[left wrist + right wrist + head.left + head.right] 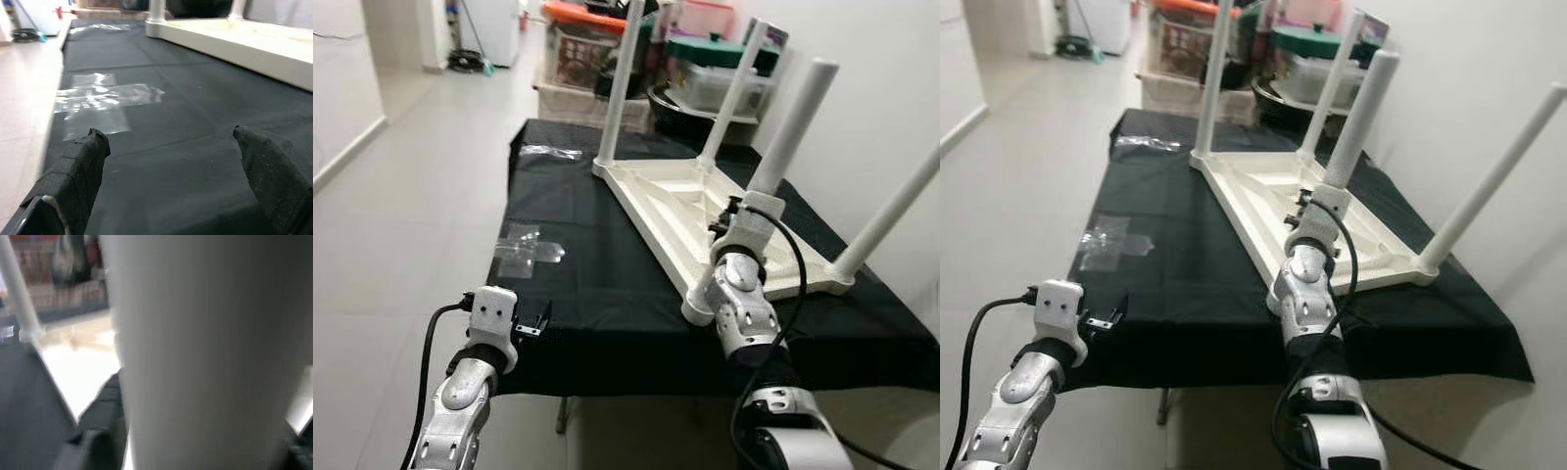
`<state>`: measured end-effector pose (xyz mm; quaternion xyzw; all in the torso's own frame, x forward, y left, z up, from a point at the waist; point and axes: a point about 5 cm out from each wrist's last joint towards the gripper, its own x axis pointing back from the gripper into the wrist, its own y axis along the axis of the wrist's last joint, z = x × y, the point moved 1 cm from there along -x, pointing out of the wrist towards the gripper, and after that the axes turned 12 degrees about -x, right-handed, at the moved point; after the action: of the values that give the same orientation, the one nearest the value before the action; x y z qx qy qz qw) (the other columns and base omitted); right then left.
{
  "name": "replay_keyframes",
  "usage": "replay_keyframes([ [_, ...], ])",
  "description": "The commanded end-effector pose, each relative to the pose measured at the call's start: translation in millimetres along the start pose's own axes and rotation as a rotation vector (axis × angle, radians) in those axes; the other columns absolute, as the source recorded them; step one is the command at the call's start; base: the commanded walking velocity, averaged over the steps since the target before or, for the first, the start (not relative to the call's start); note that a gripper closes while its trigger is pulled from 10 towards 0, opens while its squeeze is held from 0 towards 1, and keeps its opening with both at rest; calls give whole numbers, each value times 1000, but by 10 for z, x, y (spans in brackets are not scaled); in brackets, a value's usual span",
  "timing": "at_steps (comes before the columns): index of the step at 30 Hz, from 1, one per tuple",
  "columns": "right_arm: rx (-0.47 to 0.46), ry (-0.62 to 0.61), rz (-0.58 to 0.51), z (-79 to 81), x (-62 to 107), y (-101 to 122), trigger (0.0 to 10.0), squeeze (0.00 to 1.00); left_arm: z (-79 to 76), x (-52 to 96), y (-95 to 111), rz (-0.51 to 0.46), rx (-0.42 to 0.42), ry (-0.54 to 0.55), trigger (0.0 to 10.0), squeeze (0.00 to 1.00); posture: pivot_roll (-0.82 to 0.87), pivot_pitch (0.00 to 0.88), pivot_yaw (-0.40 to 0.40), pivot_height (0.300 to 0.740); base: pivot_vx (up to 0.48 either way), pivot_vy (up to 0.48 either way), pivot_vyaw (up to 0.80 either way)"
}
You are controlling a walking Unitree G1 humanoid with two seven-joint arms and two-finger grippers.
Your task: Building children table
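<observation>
I logged the upturned children table [705, 211] on black cloth [587, 284]. My right gripper [1317, 201] clasped one leg [1356, 117]. Left gripper [171, 161] hung spread wide, holding nothing.

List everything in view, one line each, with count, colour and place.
Tabletop: one, white, upside down on the cloth.
Legs: four, white, upright at the tabletop's corners.
Cloth: one, black, covering the work table.
Tape patches: two, clear, flat on the cloth's left side, one near and one far.
Storage boxes: several, clear with coloured lids, stacked beyond the cloth.
Floor: pale tiles, to the left.
Left gripper: one, black jaws open, over the cloth's near left edge.
Right gripper: one, jaws around the near leg's base.
</observation>
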<state>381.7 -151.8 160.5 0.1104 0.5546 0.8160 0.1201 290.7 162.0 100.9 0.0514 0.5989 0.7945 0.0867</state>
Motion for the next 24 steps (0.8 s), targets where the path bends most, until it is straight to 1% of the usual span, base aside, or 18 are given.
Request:
replay_keyframes([
  [1, -22, -1, -73, -23, -156, 261, 10000, 1000, -54, -10, -15, 5, -6, -22, 10000, 0, 43, 0, -154, 740, 0, 0, 0],
  [3, -17, 9, -87, -10, -199, 337, 10000, 1000, -51, -9, -16, 5, -6, -21, 10000, 0, 43, 0, -154, 740, 0, 0, 0],
  [4, -50, 71, -125, 35, -250, 479, 10000, 0, -50, -3, -20, 6, -5, -20, 10000, 0, 40, 0, -149, 740, 0, 0, 0],
  [5, -77, 135, -146, 80, -292, 600, 10000, 0, -51, 1, -24, 6, -4, -21, 10000, 0, 40, 0, -149, 740, 0, 0, 0],
  [7, -133, 390, -159, 284, -288, 822, 10000, 0, -64, -1, -26, 6, -5, -29, 10000, 0, 37, 0, -139, 740, 0, 0, 0],
  [8, -139, 468, -154, 347, -270, 862, 10000, 0, -67, -3, -25, 6, -6, -32, 10000, 0, 37, 0, -139, 740, 0, 0, 0],
  [9, -139, 468, -154, 347, -270, 862, 10000, 0, -67, -3, -25, 6, -6, -32, 10000, 0, 37, 0, -139, 740, 0, 0, 0],
  [11, -54, 677, -131, 486, -181, 838, 10000, 0, -61, -26, -8, 2, -7, -34, 10000, 0, 40, 0, -138, 740, 0, 0, 0],
  [12, -54, 677, -131, 486, -181, 838, 10000, 0, -61, -26, -8, 2, -7, -34, 10000, 0, 40, 0, -138, 740, 0, 0, 0],
  [13, 4, 830, -72, 555, -95, 720, 10000, 0, -53, -40, 4, -1, -9, -34, 10000, 0, 41, 0, -137, 740, 0, 0, 0],
  [14, 95, 1082, 63, 621, 87, 443, 7020, 0, -43, -54, 17, -4, -11, -35, 10000, 0, 45, 0, -139, 740, 0, 0, 0],
  [17, 109, 1129, 94, 624, 125, 380, 7020, 0, -41, -56, 18, -5, -11, -36, 10000, 0, 45, 0, -139, 740, 0, 0, 0],
  [18, 204, 1124, 119, 607, 126, 238, 0, 0, -40, -55, 17, -4, -11, -35, 10000, 0, 48, 0, -141, 740, 0, 0, 0],
  [20, 373, 876, 222, 473, -37, -57, 0, 0, -42, -34, 9, -2, -10, -33, 10000, 0, 48, 0, -141, 740, 0, 0, 0],
  [21, 373, 876, 222, 473, -37, -57, 0, 0, -42, -34, 9, -2, -10, -33, 10000, 0, 48, 0, -141, 740, 0, 0, 0],
  [22, 410, 775, 257, 411, -90, -127, 0, 0, -43, -27, 6, 0, -10, -32, 10000, 0, 48, 0, -141, 740, 0, 0, 0],
  [23, 384, 563, 268, 267, -185, -150, 0, 0, -42, -13, -1, 2, -10, -31, 10000, 0, 57, 0, -147, 740, 0, 0, 0],
  [24, 384, 563, 268, 267, -185, -150, 0, 0, -42, -13, -1, 2, -10, -31, 10000, 0, 57, 0, -147, 740, 0, 0, 0],
])
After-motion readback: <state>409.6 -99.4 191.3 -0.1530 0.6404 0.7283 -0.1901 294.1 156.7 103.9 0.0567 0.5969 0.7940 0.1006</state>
